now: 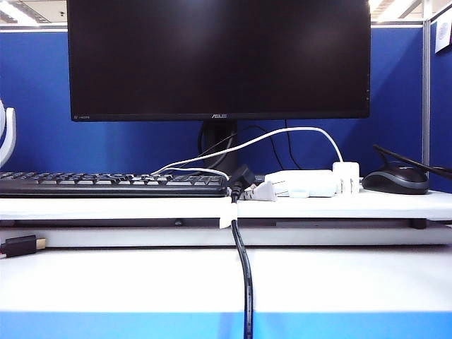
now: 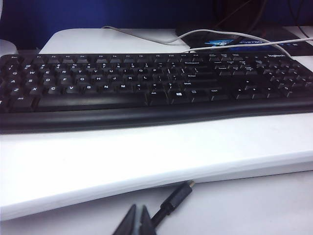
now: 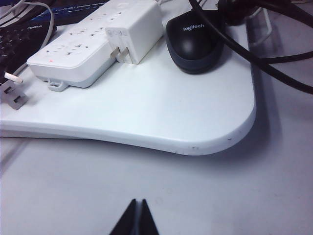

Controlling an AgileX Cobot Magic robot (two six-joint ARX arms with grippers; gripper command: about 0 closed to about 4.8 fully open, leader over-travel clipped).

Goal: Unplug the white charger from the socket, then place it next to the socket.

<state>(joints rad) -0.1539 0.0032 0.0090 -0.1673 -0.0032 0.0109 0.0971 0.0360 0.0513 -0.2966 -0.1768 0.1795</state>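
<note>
Left hand point(image 2: 138, 221): fingers pressed together, empty, low over the surface, just beside a loose black connector point(image 2: 175, 198) and in front of the keyboard point(image 2: 146, 83).
Right hand point(image 3: 137, 218): fingers pressed together, empty, over bare surface in front of the raised white board point(image 3: 161, 112).
White charger point(image 3: 134, 30): unplugged (prongs bare), lying on the board, touching the socket point(image 3: 73, 54), between it and the black mouse point(image 3: 195, 41).
Socket: flat on the board, near the grey plug point(image 3: 12, 95).
</note>
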